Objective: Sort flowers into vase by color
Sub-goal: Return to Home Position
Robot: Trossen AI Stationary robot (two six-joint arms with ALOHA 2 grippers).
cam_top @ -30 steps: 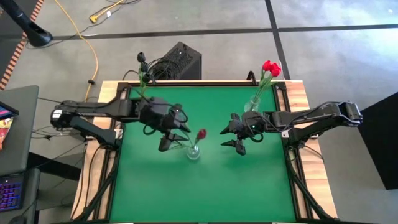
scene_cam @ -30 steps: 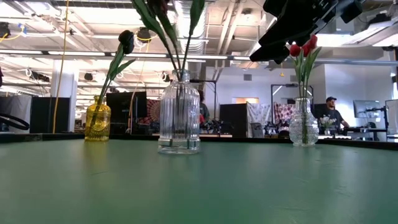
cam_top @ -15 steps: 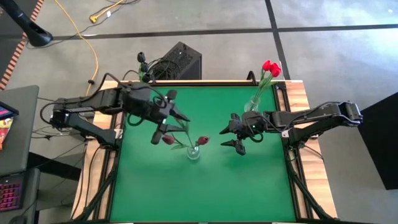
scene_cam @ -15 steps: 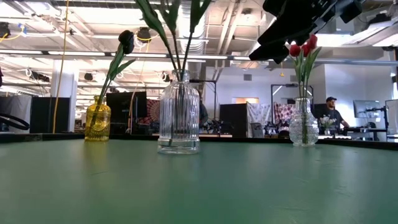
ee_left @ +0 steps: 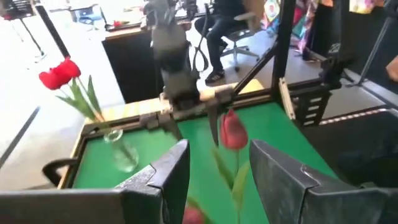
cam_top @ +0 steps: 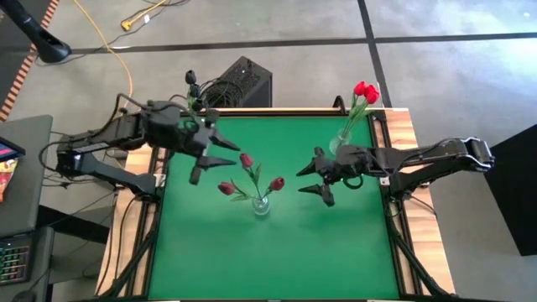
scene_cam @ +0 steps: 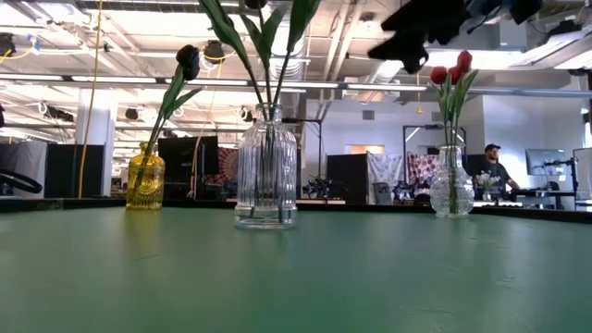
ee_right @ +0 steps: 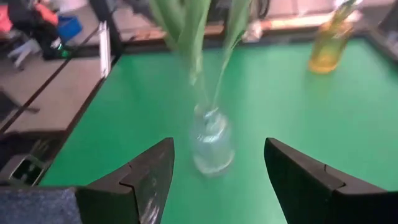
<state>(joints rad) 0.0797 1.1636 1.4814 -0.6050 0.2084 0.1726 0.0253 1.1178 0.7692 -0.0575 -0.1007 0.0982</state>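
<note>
Your left pincer (cam_top: 214,159) hangs open above the green desk (cam_top: 277,252), just left of three crimson tulips (cam_top: 246,159) standing in the clear centre vase (cam_top: 261,204). Your right pincer (cam_top: 310,183), fingers also spread, hovers on their other side.

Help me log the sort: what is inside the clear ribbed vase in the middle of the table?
Three crimson tulips stand in the ribbed vase, heads fanned outward above it. The ribbed glass blurs the stems inside, so how deep they sit cannot be told.
</note>
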